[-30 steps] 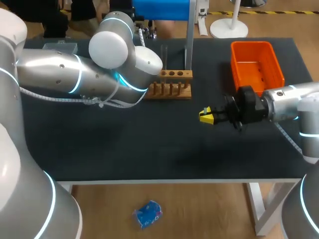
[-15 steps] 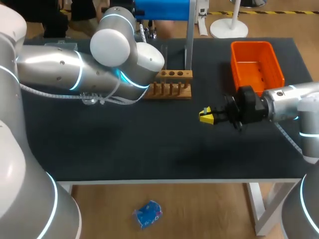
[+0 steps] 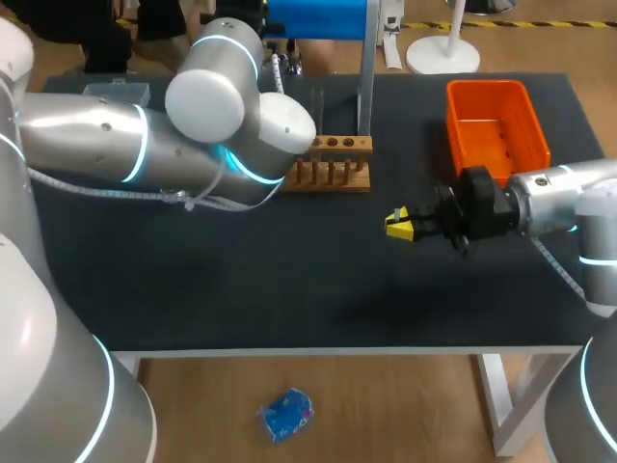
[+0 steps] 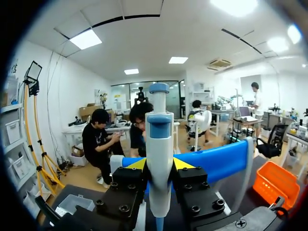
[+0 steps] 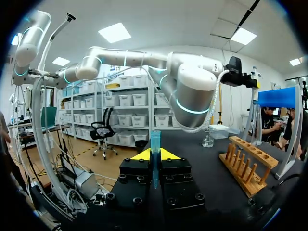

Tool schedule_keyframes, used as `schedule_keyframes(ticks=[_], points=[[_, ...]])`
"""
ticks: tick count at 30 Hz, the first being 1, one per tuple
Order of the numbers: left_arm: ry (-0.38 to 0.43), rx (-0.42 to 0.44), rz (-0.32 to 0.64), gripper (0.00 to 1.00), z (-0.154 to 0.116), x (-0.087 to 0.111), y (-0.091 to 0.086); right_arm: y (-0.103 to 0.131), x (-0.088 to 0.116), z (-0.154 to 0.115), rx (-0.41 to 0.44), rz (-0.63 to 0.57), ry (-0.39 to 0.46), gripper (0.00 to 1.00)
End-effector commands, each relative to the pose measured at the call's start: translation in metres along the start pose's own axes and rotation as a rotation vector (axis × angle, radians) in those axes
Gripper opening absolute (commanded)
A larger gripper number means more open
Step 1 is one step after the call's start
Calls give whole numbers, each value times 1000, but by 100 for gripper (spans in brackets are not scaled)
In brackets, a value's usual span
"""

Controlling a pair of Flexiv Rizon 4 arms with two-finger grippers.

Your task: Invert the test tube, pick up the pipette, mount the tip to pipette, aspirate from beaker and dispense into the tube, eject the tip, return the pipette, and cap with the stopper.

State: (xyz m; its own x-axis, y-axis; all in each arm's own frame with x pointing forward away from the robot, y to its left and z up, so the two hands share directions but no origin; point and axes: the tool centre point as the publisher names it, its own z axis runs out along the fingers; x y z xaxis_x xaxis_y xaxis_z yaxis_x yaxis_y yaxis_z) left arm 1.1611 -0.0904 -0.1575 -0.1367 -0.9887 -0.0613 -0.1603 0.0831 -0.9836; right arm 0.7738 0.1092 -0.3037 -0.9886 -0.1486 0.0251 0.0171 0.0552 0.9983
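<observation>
Pipette [image 4: 159, 163], white-bodied with a blue cap, stood upright in the left gripper [image 4: 159, 168], whose two yellow-tipped fingers [image 4: 137, 164] pressed on its barrel from either side, so the grip was clenched on it. From the right wrist view the same pipette showed at the far end of the left arm [image 5: 192, 96], held up above the table near the blue stand [image 5: 276, 96]. In the head view the left arm [image 3: 193, 135] came in from the left and ended over the back of the table, its bulky wrist hiding the gripper and the pipette from that camera. The right gripper [image 5: 154, 155] gripped a slim translucent blue tip [image 5: 155, 142] between its yellow fingertips, the tip standing upright between them. That gripper [image 3: 398, 225] hung over the dark table [image 3: 289, 280] right of the middle, on the right arm [image 3: 549, 207] coming in from the right. A wooden rack [image 3: 331, 164] with a row of holes and pegs sat between the two arms towards the back, just beside the left arm's wrist. Beyond the rack in the right wrist view was a small glass vessel [image 5: 208, 140], probably the beaker, though too small to be sure. An orange bin [image 3: 496, 125] sat at the table's back right corner, behind the right arm.
</observation>
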Motion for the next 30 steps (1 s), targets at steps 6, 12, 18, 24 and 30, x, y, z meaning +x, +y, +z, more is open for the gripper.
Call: schedule_keyframes(ticks=[6,12,18,24,30], points=[[400,10,-5,0,-77,-8,-6,1,1,-1,2,0,-1,0],[655,50,0,0,-126,3,-8,1,1,-1,2,0,-1,0],[879,79,16,0,-168,18,-8,1,1,-1,2,0,-1,0],[1055,77,29,0,-198,35,-5,1,1,-1,2,0,-1,0],[1187,96,75,0,-223,60,-2,1,1,-1,2,0,-1,0]])
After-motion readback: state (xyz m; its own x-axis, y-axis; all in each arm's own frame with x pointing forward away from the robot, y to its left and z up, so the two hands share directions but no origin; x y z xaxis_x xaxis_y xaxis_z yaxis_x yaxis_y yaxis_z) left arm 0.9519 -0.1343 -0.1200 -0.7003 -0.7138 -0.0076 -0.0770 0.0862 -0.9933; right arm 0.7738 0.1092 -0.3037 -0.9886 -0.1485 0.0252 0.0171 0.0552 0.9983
